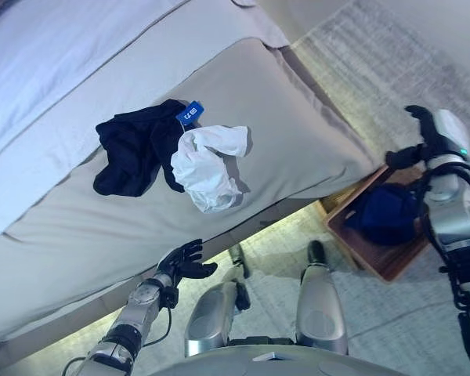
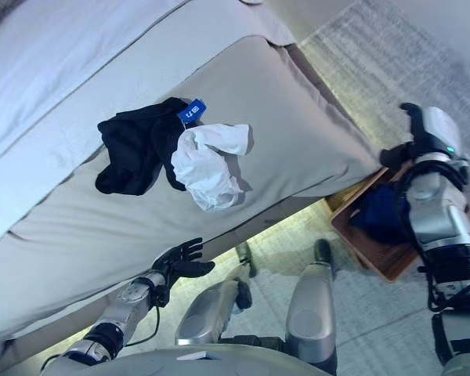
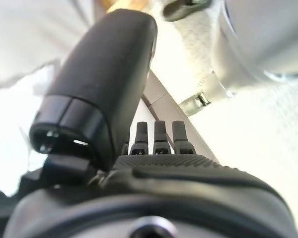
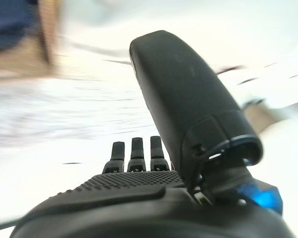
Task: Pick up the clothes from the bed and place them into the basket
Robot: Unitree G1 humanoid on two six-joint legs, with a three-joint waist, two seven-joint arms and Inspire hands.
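A black garment [image 1: 131,150] with a blue tag [image 1: 189,114] lies on the beige bed [image 1: 282,133]. A crumpled white garment [image 1: 207,164] lies against its right side. A wooden basket [image 1: 380,254] stands on the floor at the bed's right corner, with a dark blue garment [image 1: 384,215] inside. My left hand [image 1: 182,264] is open and empty below the bed's front edge, under the clothes. My right hand [image 1: 423,141] is open and empty, raised above the basket. It holds nothing in the right wrist view [image 4: 184,114].
A white sheet [image 1: 55,55] covers the bed's far part. A pale patterned rug [image 1: 399,70] lies on the floor past the basket, right of the bed.
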